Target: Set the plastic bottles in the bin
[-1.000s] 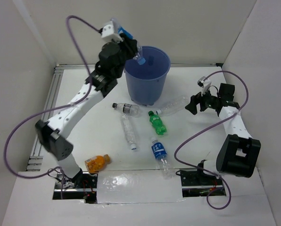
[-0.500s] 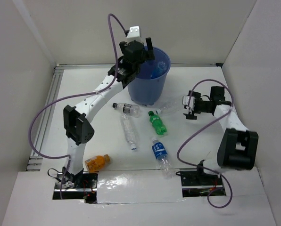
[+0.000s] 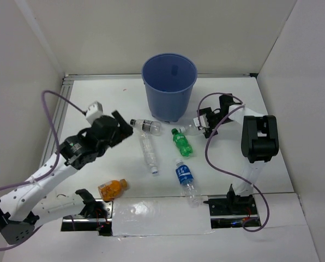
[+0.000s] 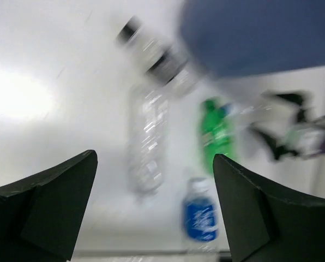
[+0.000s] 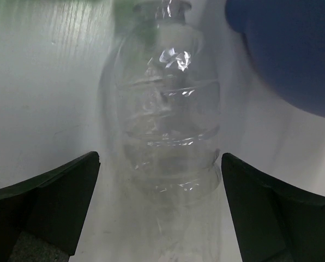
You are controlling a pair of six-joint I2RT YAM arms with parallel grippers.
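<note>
Half a second ago my left jaws hung over the bin (image 3: 169,84). Now that arm has swung back well above the worktop (image 3: 119,98), jaws spread wide and empty, so I judge that bottle delivered. My right jaws have closed in on the clear bottle (image 5: 168,125) lying just beside the bin's base, and they stand wide open on either side of it, not gripping yet. Still loose on the worktop are the black-capped bottle (image 3: 146,126), the long clear bottle (image 3: 148,152), the green bottle (image 3: 181,142), the blue-labelled bottle (image 3: 184,176) and the orange bottle (image 3: 111,188).

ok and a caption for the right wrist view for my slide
Right hand open, poised over a clear plastic bottle lying on the white table, the blue bin just beyond.
</note>
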